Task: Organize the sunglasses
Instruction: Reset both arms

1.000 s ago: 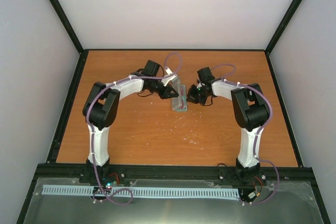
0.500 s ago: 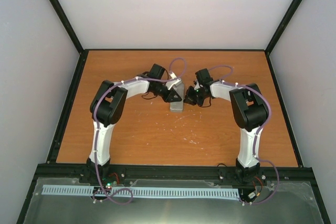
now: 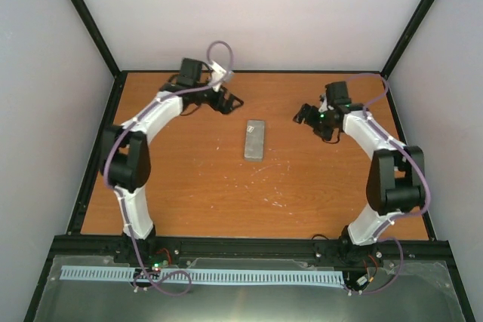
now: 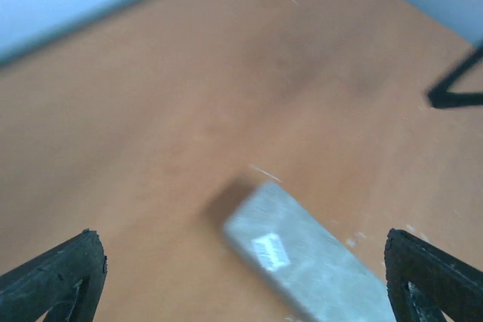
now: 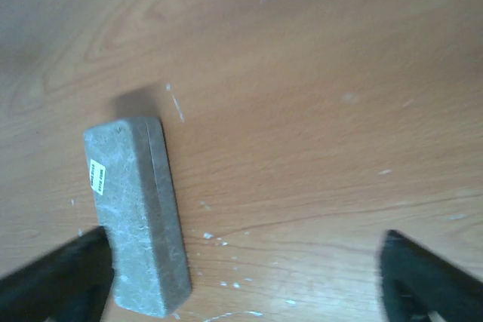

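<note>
From above, the shut grey case (image 3: 255, 139) lies mid-frame on the orange wooden table (image 3: 189, 186), with the left gripper (image 3: 231, 100) and right gripper (image 3: 303, 116) clear of it. The sunglasses are unseen, presumably tucked inside. Left wrist: jaws gape, empty, above the blurred, felt-like slab. Right wrist: jaws equally wide, holding nothing; a white sticker (image 5: 96, 176) shows at lower left.

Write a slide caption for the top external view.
Closed grey case lies on the wooden table between the left claw and right claw, both open and clear of it.
</note>
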Tool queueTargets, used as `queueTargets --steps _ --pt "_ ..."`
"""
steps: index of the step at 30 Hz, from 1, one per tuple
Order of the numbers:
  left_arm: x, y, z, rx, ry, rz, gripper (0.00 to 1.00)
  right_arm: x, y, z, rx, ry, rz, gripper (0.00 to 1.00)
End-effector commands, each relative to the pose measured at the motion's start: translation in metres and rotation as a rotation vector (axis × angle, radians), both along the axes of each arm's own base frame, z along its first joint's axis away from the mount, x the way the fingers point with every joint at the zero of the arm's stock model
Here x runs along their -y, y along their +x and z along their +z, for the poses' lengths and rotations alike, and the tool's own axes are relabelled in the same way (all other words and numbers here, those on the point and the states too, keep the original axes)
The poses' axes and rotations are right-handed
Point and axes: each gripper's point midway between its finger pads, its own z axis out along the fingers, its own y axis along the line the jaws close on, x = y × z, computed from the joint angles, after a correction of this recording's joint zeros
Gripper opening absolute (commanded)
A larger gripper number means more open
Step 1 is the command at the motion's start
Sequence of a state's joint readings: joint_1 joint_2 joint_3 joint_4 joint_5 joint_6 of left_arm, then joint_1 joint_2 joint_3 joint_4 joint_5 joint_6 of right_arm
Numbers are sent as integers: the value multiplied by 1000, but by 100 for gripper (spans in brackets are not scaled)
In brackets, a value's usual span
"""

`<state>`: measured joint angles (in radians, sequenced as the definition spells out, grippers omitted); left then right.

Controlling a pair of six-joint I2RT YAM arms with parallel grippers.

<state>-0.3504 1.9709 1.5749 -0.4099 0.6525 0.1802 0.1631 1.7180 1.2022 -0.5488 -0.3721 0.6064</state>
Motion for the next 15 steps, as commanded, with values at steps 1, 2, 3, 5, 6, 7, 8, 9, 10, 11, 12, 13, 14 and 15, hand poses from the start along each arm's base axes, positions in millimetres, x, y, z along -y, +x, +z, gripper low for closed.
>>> queueTargets --steps 1,2,3,5,6,7,8,9,10,11,12,13,14,15 --pt "-51 36 79 182 -7 263 99 40 -3 31 109 -193 52 100" --pt "-66 42 80 175 -4 332 100 45 -3 35 134 -223 55 100" --pt "-81 46 80 162 -3 397 99 53 -3 37 150 -263 47 100" --pt "-112 49 68 93 -1 520 100 62 -5 37 156 -313 37 100" --pt "-124 46 55 56 20 568 100 65 -5 36 148 -330 33 100" --pt "-133 40 39 32 61 590 99 67 -7 33 131 -341 35 100" --pt "-140 34 29 31 103 604 99 68 -8 29 110 -348 39 100" --pt "-148 28 18 23 143 622 99 68 -9 25 91 -350 45 100" --pt "-159 24 9 3 170 647 100 68 -10 20 69 -351 50 100" --pt "-166 20 2 -25 177 662 100 68 -10 17 56 -352 53 100" --pt "-172 16 -5 -55 175 672 99 68 -11 14 49 -350 55 100" --pt "-177 14 -9 -69 171 681 100 67 -10 12 49 -346 53 100" --pt "-180 11 -12 -74 172 687 99 66 -9 12 58 -340 52 100" --pt "-182 10 -14 -77 177 688 100 65 -8 11 59 -332 52 100"
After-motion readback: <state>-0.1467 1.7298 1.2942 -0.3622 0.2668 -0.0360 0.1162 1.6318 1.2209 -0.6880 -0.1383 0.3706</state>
